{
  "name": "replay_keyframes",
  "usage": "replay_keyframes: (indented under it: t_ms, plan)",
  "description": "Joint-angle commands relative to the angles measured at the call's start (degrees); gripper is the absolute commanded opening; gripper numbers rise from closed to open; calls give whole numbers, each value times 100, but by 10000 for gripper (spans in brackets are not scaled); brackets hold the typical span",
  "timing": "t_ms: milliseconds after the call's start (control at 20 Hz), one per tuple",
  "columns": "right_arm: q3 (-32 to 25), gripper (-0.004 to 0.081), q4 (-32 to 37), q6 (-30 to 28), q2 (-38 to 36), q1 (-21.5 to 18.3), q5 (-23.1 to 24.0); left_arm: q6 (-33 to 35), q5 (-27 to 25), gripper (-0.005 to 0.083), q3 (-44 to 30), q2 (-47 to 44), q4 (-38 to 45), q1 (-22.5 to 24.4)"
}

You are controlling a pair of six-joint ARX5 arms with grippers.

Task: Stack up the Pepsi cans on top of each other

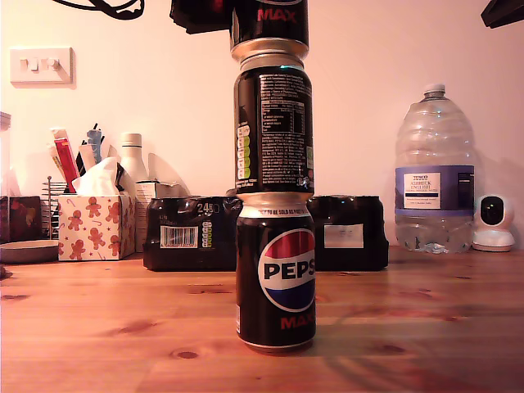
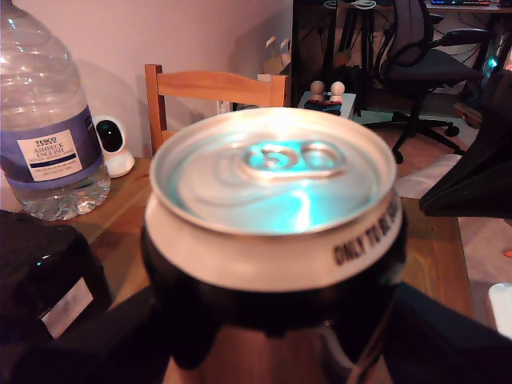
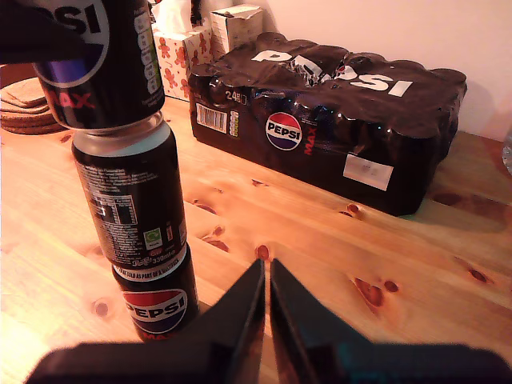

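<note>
Gripper one (image 2: 272, 352) hugs top can (image 1: 270, 24) | gripper two (image 3: 266, 300) pinched together, holding nothing | top can sits a bit off-centre on middle can (image 1: 273, 131); tower may tip when let go

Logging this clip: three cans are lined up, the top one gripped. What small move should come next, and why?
Probably open my first gripper and lift straight up. The top can seems seated on the middle can, in line with the bottom can; my second gripper sits shut, apart.

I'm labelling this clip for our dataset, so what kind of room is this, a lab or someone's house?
Most likely a home: a wooden table bearing a gingerbread-print tissue box, with a wooden dining chair and an office chair beyond.
</note>
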Motion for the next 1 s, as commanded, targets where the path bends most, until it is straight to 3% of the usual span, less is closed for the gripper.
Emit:
replay_keyframes:
  t_ms: [0,950]
  plan:
    - [-33,-10,57,7,13,-22,0,-2,48,302,11,-55,264,-17]
    - [-33,-10,57,-4,15,-22,0,-4,50,302,-90,31,407,-17]
